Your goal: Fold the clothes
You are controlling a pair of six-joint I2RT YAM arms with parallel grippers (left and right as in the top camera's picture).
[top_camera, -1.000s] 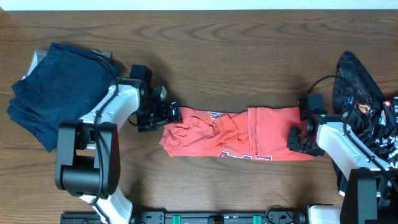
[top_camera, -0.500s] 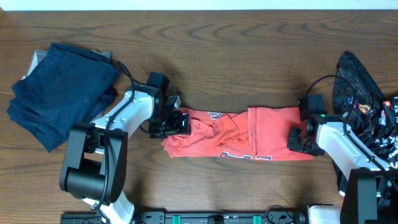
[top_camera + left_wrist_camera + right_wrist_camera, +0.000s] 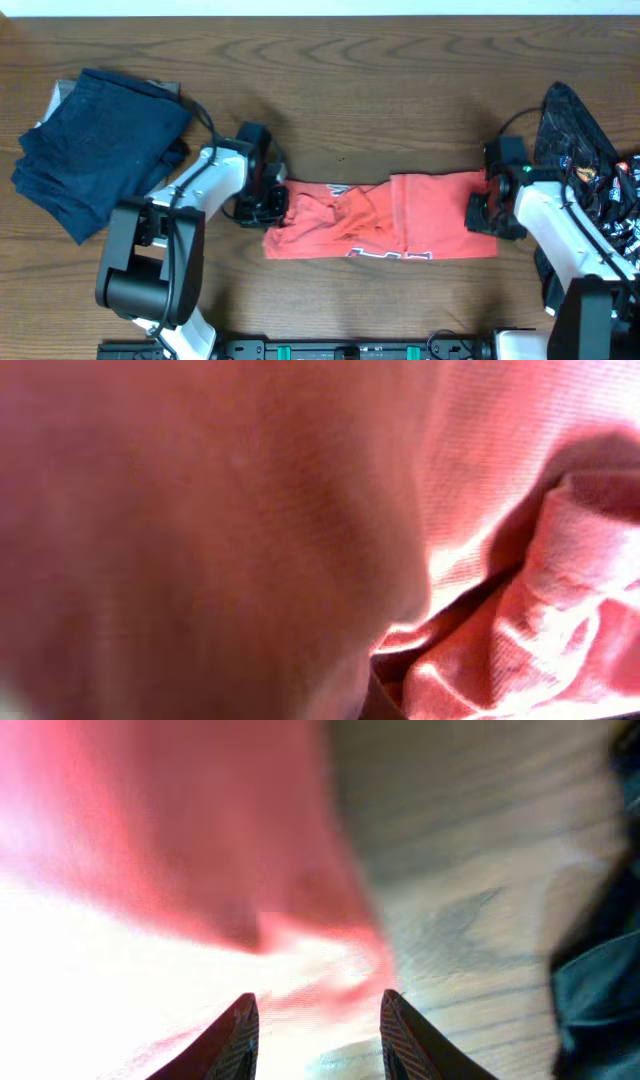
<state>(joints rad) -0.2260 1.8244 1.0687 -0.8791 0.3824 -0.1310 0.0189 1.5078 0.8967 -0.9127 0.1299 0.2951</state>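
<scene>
Cloth spans the middle of the overhead frame: the coral-red T-shirt (image 3: 380,220) lies stretched sideways on the wooden table (image 3: 380,90) between 2 grippers. The left gripper (image 3: 272,203) is at the shirt's left end, clamped on the bunched fabric. The right gripper (image 3: 484,212) is at the right end. Its fingers (image 3: 240,1030) stand partly apart with red cloth between them; whether they pinch it cannot be told. Navy-blue garments (image 3: 95,150) are piled at the upper left, and a black patterned garment (image 3: 580,150) lies at the right edge.
</scene>
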